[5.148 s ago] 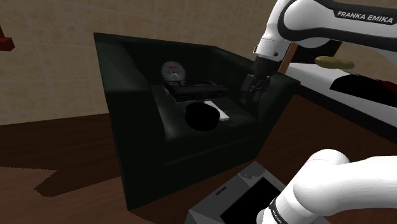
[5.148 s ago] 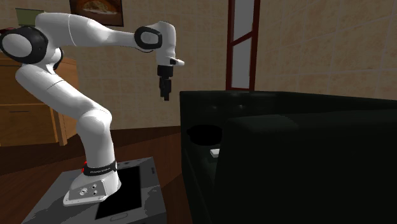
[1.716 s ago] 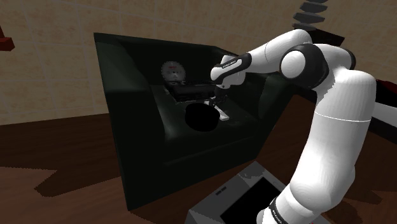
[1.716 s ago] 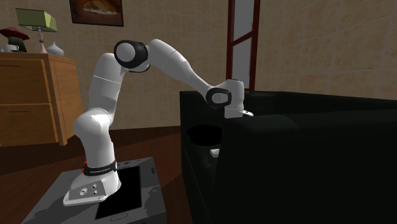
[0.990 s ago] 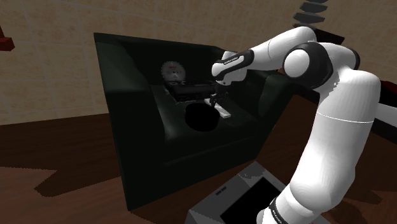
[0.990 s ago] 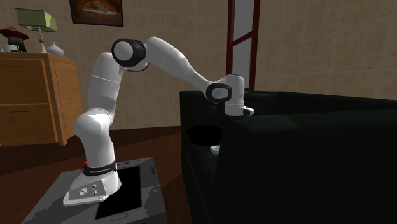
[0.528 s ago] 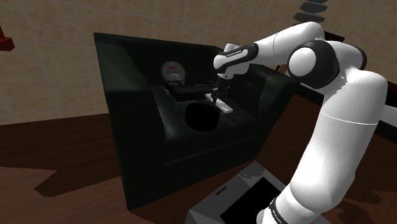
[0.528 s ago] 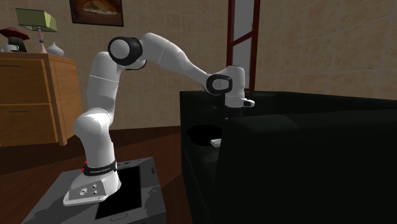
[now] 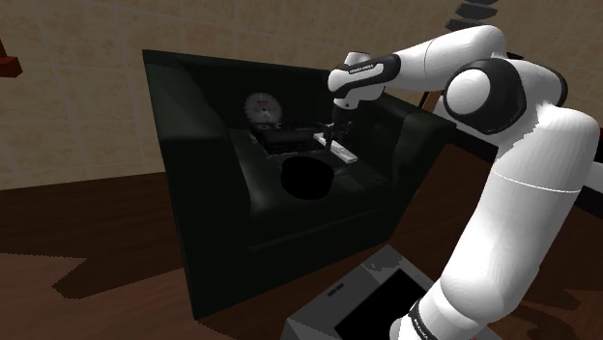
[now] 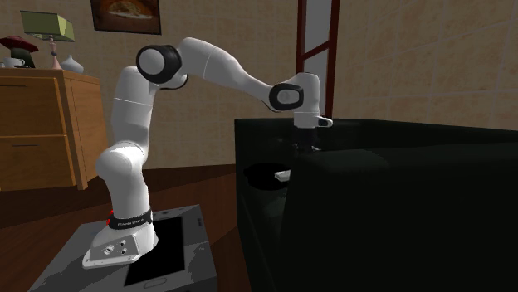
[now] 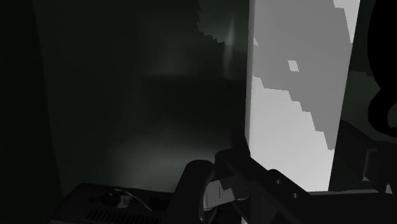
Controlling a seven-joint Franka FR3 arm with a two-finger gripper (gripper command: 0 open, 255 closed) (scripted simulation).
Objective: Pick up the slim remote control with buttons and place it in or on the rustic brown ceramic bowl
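1. Slippage ranks first. The gripper [image 9: 331, 136] clasps the pale remote control [image 9: 340, 153] near one end and holds it clear of the seat, as far as I can tell. The free length points toward four o'clock in the shoulder view and could swing or slide out of the fingers during the carry.
2. Misplacement comes next. The dark bowl [image 9: 307, 178] sits on the seat near the remote control, at about eight o'clock from it, and nearly matches the cushion's colour. An off-centre release would likely drop the remote control onto the seat instead.
3. Bouncing is a lesser worry. Let go from too high, the remote control could glance off the rim or rock the bowl on the cushion.
4. Room: tan walls and a wood floor [image 9: 97, 227]. In the second exterior view a wooden dresser [image 10: 41, 124] stands at nine o'clock with a lamp [image 10: 48, 29] on it, and a framed picture [image 10: 124, 12] hangs at eleven o'clock.
5. Surface: the seat of a dark armchair [image 9: 193, 145]. Its high arms hem in the wrist, so a graze is possible.
6. Smaller things at the seat's back: a dark boxy device [image 9: 290, 138] at twelve o'clock from the bowl, and a round clock [image 9: 261, 106] behind it.
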